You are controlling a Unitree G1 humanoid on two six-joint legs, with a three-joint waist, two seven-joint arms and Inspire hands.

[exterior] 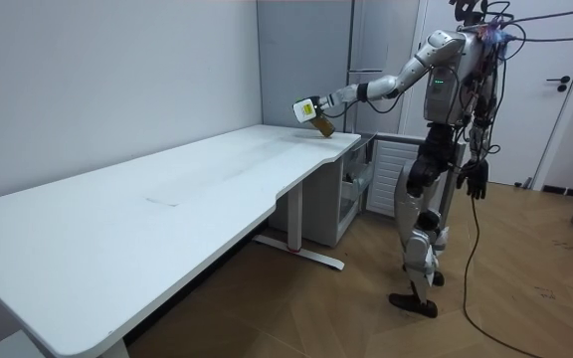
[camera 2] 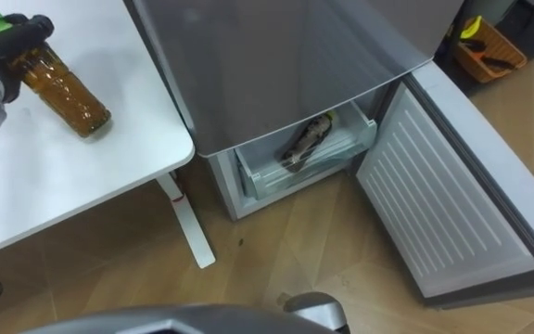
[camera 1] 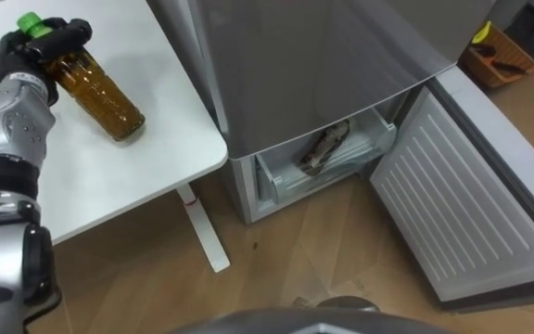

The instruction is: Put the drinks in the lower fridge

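Amber bottle [camera 1: 95, 93], held over the near right corner of the white worktop [camera 1: 156, 121]; whether its base touches the surface cannot be told. The long axis is tilted, with the green cap [camera 1: 31, 23] up and away to the robot's left and the base down and to the right, towards the fridge [camera 1: 323, 65]. The left hand [camera 1: 35, 54] is clamped round the neck and shoulder just under the cap, so the body of the bottle hangs out of the hand on the fridge side. The lower drawer [camera 1: 281, 181] stands pulled out below and to the right of the bottle, past the worktop's edge and well apart from it; a dark, mottled object lies in it. The lower door [camera 1: 452, 204] is swung wide open to the right. The coming move probably calls for carrying the bottle rightwards and down, base leading. The right hand [exterior: 477, 179] hangs at the robot's side, open.
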